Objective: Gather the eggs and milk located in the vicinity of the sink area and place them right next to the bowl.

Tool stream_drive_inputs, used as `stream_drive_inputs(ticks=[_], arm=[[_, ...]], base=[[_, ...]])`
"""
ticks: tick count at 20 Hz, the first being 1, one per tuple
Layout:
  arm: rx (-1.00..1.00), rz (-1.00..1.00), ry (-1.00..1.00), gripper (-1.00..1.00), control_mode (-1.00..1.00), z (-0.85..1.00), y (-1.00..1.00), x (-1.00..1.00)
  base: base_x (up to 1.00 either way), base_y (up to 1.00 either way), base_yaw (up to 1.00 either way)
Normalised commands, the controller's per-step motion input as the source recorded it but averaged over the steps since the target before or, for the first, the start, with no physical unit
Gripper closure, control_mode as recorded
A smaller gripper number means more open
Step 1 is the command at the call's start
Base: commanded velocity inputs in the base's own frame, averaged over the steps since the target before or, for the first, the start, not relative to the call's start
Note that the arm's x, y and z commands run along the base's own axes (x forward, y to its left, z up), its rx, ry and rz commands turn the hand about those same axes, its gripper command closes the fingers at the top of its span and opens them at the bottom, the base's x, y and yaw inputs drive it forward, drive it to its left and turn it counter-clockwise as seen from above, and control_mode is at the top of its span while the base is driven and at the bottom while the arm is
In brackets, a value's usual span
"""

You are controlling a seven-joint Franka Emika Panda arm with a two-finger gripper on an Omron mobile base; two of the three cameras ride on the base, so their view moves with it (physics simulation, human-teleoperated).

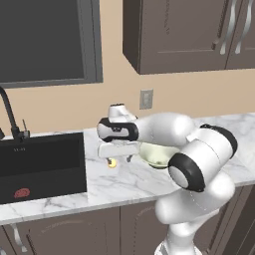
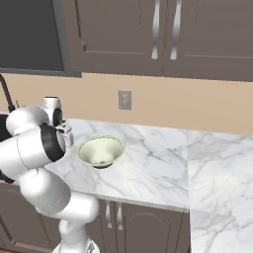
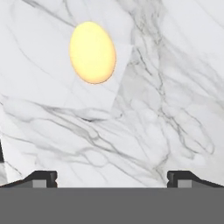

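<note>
Here my two-finger gripper (image 3: pixel 112 177) stands wide apart and empty at the frame bottom, so I judge it has yet to grasp the small yellow-orange oval egg (image 3: pixel 92 52), lying free on white marble counter (image 3: pixel 175 87) upper left, near the pale cream-green bowl (image 1: pixel 157 154).

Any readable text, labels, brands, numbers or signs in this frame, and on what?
None readable. The egg, bowl, marble counter, wall outlet and cabinet doors are all unmarked. The red round thing in the sink bears an unreadable pattern.
</note>
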Motion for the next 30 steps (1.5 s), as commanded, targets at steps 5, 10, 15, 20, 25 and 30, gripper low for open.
stream_drive_inputs(ticks=[5,10,15,20,25,30], arm=[[-0.02,0.0,0.0,-1.0,-1.0,0.0,0.2,0.63],[0.0,0.0,0.0,-1.0,-1.0,-0.09,0.05,0.39],[0.0,0.0,-0.02,-1.0,-1.0,-0.26,0.06,0.24],[0.0,0.0,-0.03,-1.0,-1.0,-0.18,0.06,0.24],[0.0,0.0,0.0,-1.0,-1.0,-0.05,0.02,0.04],[0.0,0.0,0.0,-1.0,-1.0,-0.14,0.0,-0.07]], base=[[0.0,0.0,0.0],[0.0,0.0,0.0],[0.0,0.0,0.0],[0.0,0.0,0.0],[0.0,0.0,0.0],[0.0,0.0,0.0]])
